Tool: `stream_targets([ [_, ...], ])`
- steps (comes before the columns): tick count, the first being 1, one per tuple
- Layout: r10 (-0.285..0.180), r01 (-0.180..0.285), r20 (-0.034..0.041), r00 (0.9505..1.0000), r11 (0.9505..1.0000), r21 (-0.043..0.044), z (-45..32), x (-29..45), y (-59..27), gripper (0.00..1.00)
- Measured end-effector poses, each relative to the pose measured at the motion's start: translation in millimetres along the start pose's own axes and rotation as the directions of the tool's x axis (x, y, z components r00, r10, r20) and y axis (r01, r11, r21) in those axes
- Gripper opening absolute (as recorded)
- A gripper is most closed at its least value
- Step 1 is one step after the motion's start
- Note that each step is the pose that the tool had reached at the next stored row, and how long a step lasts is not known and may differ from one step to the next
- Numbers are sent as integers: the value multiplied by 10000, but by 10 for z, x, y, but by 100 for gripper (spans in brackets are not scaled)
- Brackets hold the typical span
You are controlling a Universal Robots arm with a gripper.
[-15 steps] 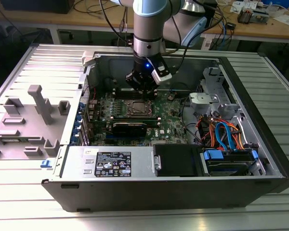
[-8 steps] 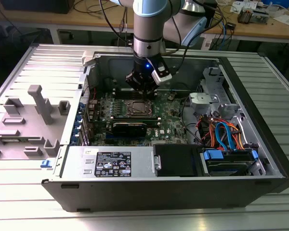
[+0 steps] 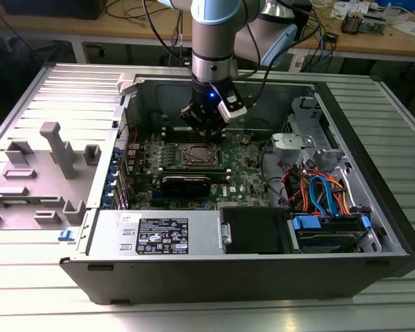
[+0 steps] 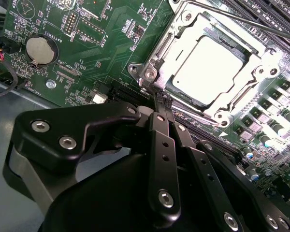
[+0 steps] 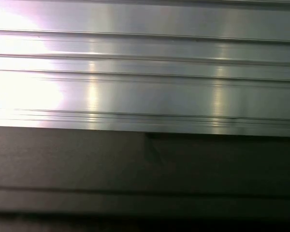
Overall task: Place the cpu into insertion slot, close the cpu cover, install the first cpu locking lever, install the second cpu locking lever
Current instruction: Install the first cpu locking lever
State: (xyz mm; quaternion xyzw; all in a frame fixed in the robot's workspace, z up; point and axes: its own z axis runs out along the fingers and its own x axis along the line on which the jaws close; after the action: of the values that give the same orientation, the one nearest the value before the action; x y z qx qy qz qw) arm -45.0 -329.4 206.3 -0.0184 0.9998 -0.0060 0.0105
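1. Exterior view: you have the grey and light-blue robot arm reaching down into the open black desktop computer case, which lies on its side on a ribbed aluminium table. The black gripper hangs just above the far edge of the square dark insertion slot with its grey metal rim, near the middle of the green motherboard.

2. Second wrist view: your gripper's two black fingers run side by side and meet at their tips with no gap you can see between them. They grip nothing that you can make out. The tips sit just beside a corner of the socket, close to a silver screw boss.

3. In the same view the small flat square cpu with the dull silver metal top lies seated in the insertion slot, its face glaring white under the light.

4. The thin silver-grey metal cpu cover frame lies down flat around the chip, which shows through its large square window.

5. A thin metal rod runs along the far side of the socket; you cannot tell whether it is latched.

6. A round silver coin battery sits on the board, well apart from the socket.

7. First wrist view: you see a ribbed silver metal surface above a dark band.
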Motion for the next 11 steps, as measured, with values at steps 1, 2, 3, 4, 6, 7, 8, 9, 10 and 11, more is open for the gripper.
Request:
stream_targets([
  [1,0,0,0,10000,10000,0,0,0,0,11],
  [2,0,0,0,10000,10000,1,-1,0,0,11],
  [3,0,0,-2,10000,10000,2,-3,0,0,11],
  [4,0,0,-2,10000,10000,3,-6,0,-1,11],
  [6,0,0,-1,10000,10000,1,-7,0,0,11],
  [7,0,0,-1,10000,10000,0,-7,0,0,11],
  [8,0,0,0,10000,10000,1,-7,0,0,11],
  [9,0,0,-1,10000,10000,2,-8,0,-1,11],
  [10,-1,1,-2,10000,10000,4,-8,0,-5,11],
  [11,-2,2,-2,10000,10000,6,-8,0,-9,11],
])
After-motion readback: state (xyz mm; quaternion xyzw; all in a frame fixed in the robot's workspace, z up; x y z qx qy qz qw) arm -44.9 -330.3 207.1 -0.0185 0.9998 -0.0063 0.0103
